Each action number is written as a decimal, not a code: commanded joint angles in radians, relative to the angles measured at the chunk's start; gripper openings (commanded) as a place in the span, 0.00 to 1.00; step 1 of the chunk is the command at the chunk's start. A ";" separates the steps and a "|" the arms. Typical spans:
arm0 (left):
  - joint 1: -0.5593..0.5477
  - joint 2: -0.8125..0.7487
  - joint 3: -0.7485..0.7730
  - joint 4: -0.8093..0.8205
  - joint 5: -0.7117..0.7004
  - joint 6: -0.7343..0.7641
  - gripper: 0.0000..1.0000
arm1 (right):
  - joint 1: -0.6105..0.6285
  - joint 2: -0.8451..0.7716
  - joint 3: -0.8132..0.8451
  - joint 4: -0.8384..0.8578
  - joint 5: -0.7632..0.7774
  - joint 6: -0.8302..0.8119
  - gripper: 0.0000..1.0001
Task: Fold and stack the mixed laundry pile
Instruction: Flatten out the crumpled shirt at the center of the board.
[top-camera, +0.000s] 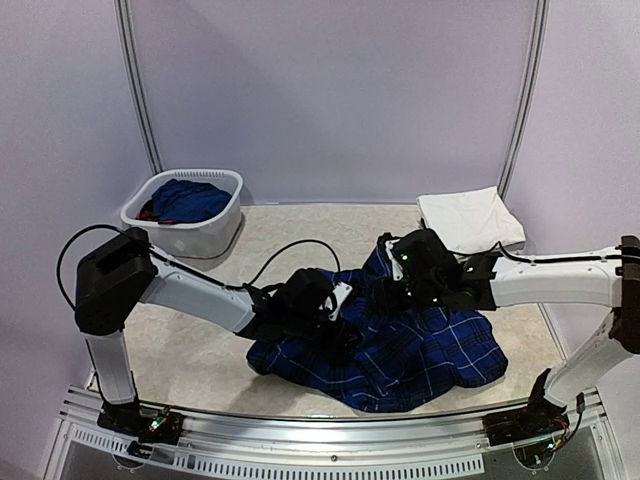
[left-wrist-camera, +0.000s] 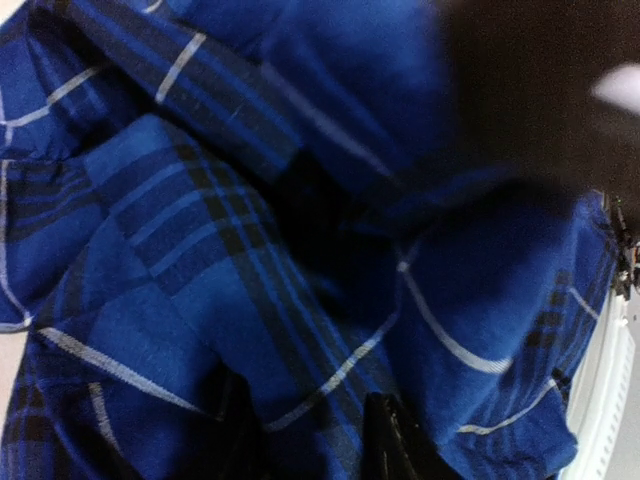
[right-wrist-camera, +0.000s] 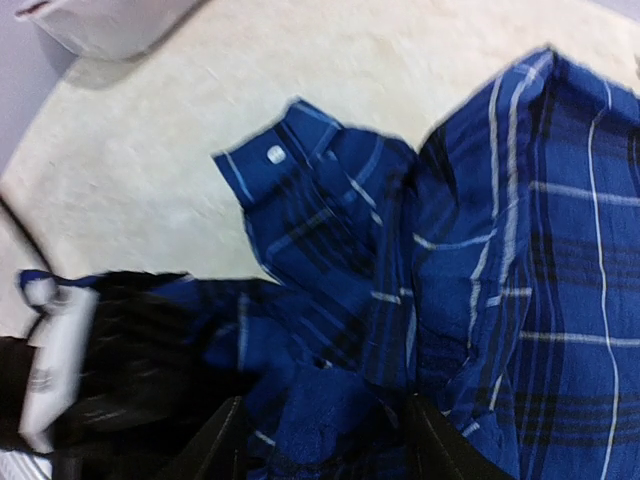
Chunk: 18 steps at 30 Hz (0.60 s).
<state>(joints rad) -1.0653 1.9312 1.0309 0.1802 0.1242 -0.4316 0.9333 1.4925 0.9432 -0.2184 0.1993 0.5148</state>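
Note:
A navy shirt with thin white plaid lines lies crumpled at the table's middle. My left gripper is down on its left part. In the left wrist view the shirt fills the frame, and the left gripper is closing on a bunch of it. My right gripper stands open at the shirt's far edge. The right wrist view shows that right gripper with shirt cloth lying loose between its fingers. A buttoned cuff lies flat just beyond. Folded white trousers rest at the back right.
An oval white basket stands at the back left, holding a solid blue piece and a bit of red. The two wrists are close together over the shirt. The left arm's cable loops above the table.

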 joint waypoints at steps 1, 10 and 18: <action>-0.019 -0.014 -0.019 0.088 -0.010 -0.022 0.36 | 0.001 0.015 -0.022 -0.045 0.016 0.041 0.51; -0.019 -0.008 -0.043 0.154 -0.041 -0.065 0.00 | 0.010 0.004 -0.064 -0.062 0.073 0.068 0.08; -0.016 -0.154 0.054 -0.003 -0.136 0.025 0.00 | 0.009 -0.073 0.022 -0.126 0.198 0.020 0.02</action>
<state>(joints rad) -1.0737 1.9064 1.0035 0.2668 0.0601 -0.4759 0.9363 1.4952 0.9016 -0.2974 0.2909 0.5652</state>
